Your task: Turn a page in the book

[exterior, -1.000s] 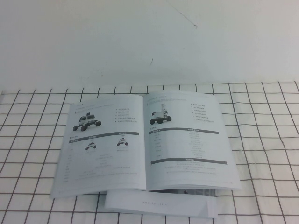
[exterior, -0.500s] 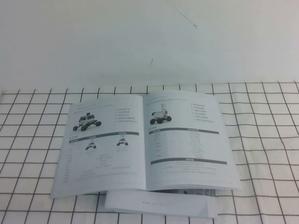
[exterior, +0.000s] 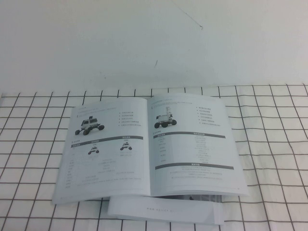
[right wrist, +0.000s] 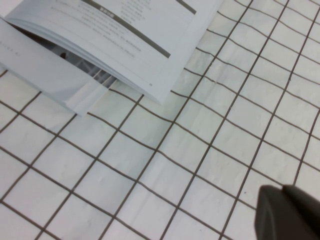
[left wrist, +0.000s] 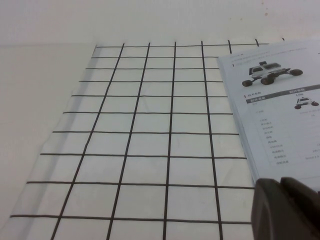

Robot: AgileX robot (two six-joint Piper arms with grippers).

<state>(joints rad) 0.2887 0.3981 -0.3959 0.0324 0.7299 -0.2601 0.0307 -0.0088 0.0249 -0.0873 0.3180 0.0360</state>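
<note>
Bench under grid cloth. The book lies open mid-bench atop a plain booklet. Right end effector closed, empty, hovering off the book's near right corner; left end effector beside the left edge, closed, empty. Best to catch the page by its outer corner and peel only one leaf.

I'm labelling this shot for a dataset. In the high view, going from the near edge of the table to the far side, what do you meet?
Plain white booklet → the open book lying on it → bare checked tablecloth → white wall. Neither the left gripper nor the right gripper shows in this view.
</note>
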